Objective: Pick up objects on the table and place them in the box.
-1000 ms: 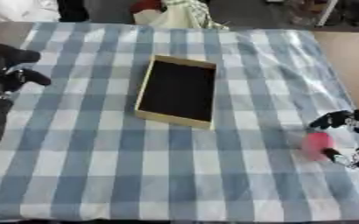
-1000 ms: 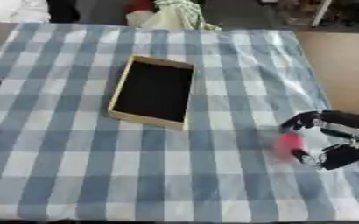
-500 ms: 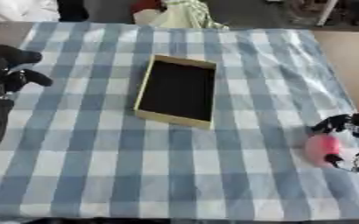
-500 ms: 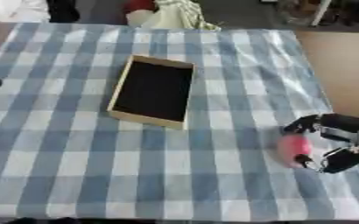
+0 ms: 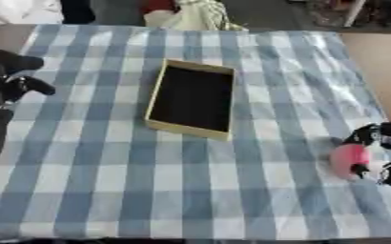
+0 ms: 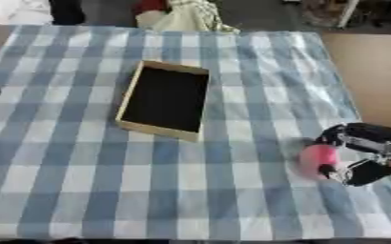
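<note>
A small round pink object [image 6: 317, 158] lies on the blue checked cloth near the table's right edge. My right hand [image 6: 372, 142] comes in from the right, its fingers curled over the object's top and its thumb [image 6: 359, 172] below it, so the object sits between them. The shallow tan box [image 5: 192, 98] with a dark inside lies open at the table's middle, well to the left of the pink object. My left hand [image 5: 5, 82] hangs in the air at the left edge with relaxed fingers, holding nothing.
The checked cloth [image 5: 107, 181] covers most of the table. Cream fabric [image 5: 190, 18] and a red thing lie beyond the far edge. Bare brown table top shows past the cloth's right edge.
My right hand has settled lower round the pink object, fingers and thumb drawn in on either side of it. The left hand and the box have stayed put.
</note>
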`<act>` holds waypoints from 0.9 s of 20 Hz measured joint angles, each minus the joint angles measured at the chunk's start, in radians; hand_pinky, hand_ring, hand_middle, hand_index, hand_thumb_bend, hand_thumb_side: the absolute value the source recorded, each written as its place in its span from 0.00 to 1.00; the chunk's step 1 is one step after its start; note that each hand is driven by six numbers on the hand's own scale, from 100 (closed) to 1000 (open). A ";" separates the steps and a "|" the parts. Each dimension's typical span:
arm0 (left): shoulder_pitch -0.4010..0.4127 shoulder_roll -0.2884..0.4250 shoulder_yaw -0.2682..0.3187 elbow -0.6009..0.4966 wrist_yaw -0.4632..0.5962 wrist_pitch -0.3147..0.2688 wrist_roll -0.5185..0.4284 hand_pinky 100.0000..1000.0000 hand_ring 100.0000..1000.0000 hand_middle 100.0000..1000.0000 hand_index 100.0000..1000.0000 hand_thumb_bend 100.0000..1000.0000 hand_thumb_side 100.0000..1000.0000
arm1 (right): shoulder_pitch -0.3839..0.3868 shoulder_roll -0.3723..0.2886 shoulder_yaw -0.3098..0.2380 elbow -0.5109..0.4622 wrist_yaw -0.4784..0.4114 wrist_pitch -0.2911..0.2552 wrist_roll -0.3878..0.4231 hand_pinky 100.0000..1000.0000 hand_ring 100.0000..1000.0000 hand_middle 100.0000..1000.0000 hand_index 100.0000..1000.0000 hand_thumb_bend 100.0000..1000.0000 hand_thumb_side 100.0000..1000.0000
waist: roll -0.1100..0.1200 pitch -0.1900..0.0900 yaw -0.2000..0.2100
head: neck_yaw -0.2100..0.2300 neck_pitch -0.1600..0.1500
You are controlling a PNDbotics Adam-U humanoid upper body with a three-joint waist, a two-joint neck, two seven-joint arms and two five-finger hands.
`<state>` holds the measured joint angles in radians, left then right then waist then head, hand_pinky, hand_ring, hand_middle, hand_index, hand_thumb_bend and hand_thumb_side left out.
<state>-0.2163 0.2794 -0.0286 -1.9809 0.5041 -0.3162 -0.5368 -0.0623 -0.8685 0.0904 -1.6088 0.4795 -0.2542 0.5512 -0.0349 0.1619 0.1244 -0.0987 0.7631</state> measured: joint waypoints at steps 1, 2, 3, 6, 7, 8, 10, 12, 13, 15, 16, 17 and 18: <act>0.000 0.000 0.000 0.000 0.000 0.000 0.000 0.65 0.81 0.69 0.72 0.00 0.55 | 0.000 0.001 0.000 -0.001 -0.005 0.003 -0.007 0.74 0.70 0.61 0.75 0.00 0.16 | 0.000 0.000 0.000 | 0.000 0.000; 0.000 0.000 0.000 0.000 0.000 0.001 -0.001 0.65 0.81 0.69 0.72 0.00 0.55 | 0.000 0.001 0.000 -0.005 -0.008 0.006 -0.013 0.74 0.69 0.61 0.75 0.00 0.14 | 0.000 0.000 0.000 | 0.000 0.000; 0.000 0.000 0.000 0.000 0.000 0.001 -0.001 0.65 0.81 0.69 0.72 0.00 0.55 | 0.000 0.001 0.000 -0.010 -0.013 0.009 -0.019 0.74 0.69 0.61 0.75 0.00 0.12 | 0.000 0.000 0.000 | 0.000 0.000; 0.002 0.000 0.000 0.000 -0.001 0.002 -0.002 0.65 0.81 0.70 0.72 0.00 0.55 | 0.000 0.001 -0.005 -0.026 -0.025 0.016 -0.032 0.74 0.69 0.61 0.75 0.00 0.03 | -0.001 0.000 -0.001 | 0.000 0.000; 0.003 0.000 0.000 0.000 -0.001 0.002 -0.002 0.65 0.81 0.70 0.72 0.00 0.55 | 0.000 0.001 -0.008 -0.032 -0.027 0.018 -0.035 0.75 0.69 0.61 0.76 0.00 0.00 | -0.001 0.000 -0.001 | 0.000 0.000; 0.004 0.000 0.000 0.000 -0.001 0.003 -0.002 0.65 0.81 0.70 0.72 0.00 0.55 | 0.000 0.000 -0.012 -0.038 -0.030 0.020 -0.039 0.75 0.69 0.62 0.76 0.00 0.00 | -0.002 -0.001 -0.001 | 0.000 0.000; 0.005 0.000 0.000 0.000 -0.002 0.004 -0.003 0.65 0.81 0.70 0.72 0.00 0.55 | -0.001 0.000 -0.020 -0.048 -0.034 0.024 -0.044 0.75 0.69 0.62 0.76 0.00 0.00 | -0.003 -0.001 -0.002 | 0.000 0.000; 0.005 0.000 0.000 0.000 -0.003 0.004 -0.003 0.65 0.81 0.70 0.72 0.00 0.55 | -0.006 -0.003 -0.029 -0.058 -0.042 0.028 -0.047 0.75 0.69 0.62 0.76 0.00 0.00 | -0.003 -0.002 -0.003 | 0.000 0.000; 0.005 0.000 0.000 0.000 -0.003 0.004 -0.002 0.65 0.81 0.70 0.72 0.00 0.55 | -0.009 -0.005 -0.033 -0.063 -0.047 0.029 -0.048 0.75 0.69 0.62 0.76 0.00 0.00 | -0.003 -0.002 -0.004 | 0.000 0.000; 0.006 0.000 0.000 0.000 -0.003 0.004 -0.002 0.65 0.81 0.70 0.72 0.00 0.55 | -0.011 -0.008 -0.041 -0.074 -0.060 0.034 -0.050 0.75 0.68 0.61 0.76 0.00 0.00 | -0.003 -0.002 -0.005 | 0.000 0.000; 0.006 0.000 0.000 0.000 -0.003 0.004 -0.002 0.65 0.81 0.70 0.72 0.00 0.55 | -0.015 -0.009 -0.045 -0.079 -0.066 0.036 -0.051 0.75 0.68 0.61 0.76 0.00 0.00 | -0.003 -0.002 -0.006 | 0.000 0.000; 0.006 0.000 0.000 0.000 -0.003 0.005 -0.002 0.65 0.81 0.70 0.72 0.00 0.55 | -0.019 -0.010 -0.050 -0.084 -0.071 0.039 -0.054 0.75 0.68 0.61 0.76 0.00 0.00 | -0.003 -0.002 -0.006 | 0.000 0.000; 0.006 0.000 0.000 0.000 -0.004 0.005 -0.002 0.65 0.81 0.70 0.72 0.00 0.55 | -0.022 -0.011 -0.054 -0.087 -0.077 0.041 -0.056 0.75 0.68 0.61 0.76 0.00 0.00 | -0.004 -0.002 -0.006 | 0.000 0.000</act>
<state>-0.2099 0.2792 -0.0285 -1.9809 0.5006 -0.3116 -0.5391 -0.0842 -0.8792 0.0367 -1.6963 0.4025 -0.2131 0.4954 -0.0384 0.1596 0.1184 -0.0985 0.7632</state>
